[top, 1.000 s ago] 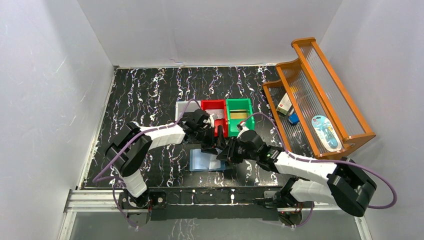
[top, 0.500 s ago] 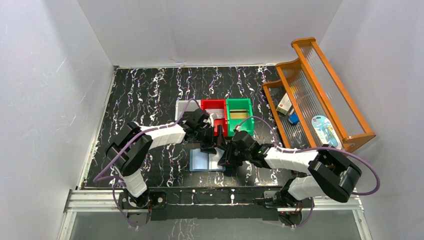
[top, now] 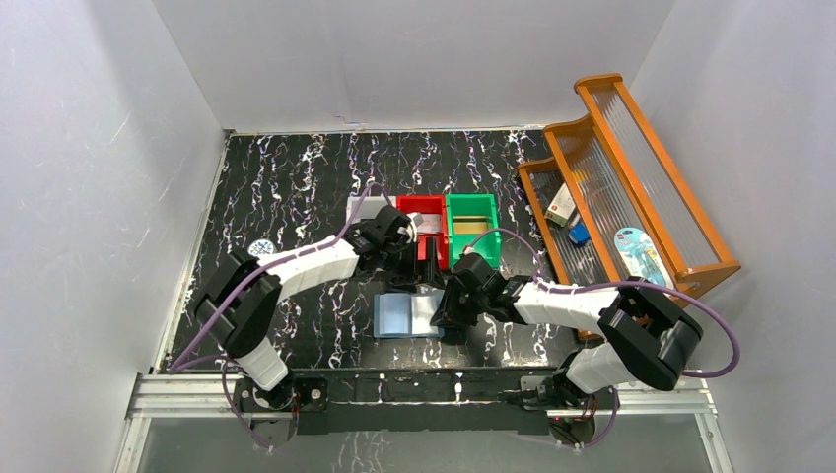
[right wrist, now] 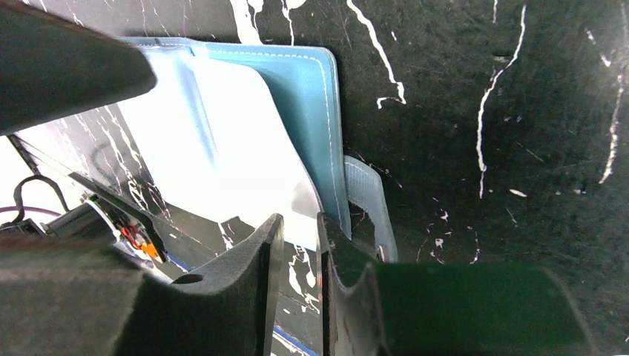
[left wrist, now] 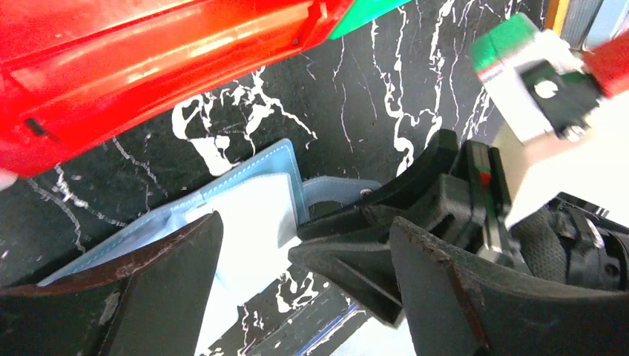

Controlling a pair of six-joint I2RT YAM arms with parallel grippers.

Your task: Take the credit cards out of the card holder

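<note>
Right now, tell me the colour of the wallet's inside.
The wallet is pale blue inside; the right wrist view shows it best.

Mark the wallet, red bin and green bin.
wallet [top: 394, 316]: top view, its left half.
red bin [top: 419, 205]: top view, its far end.
green bin [top: 471, 204]: top view, its far end.
</note>
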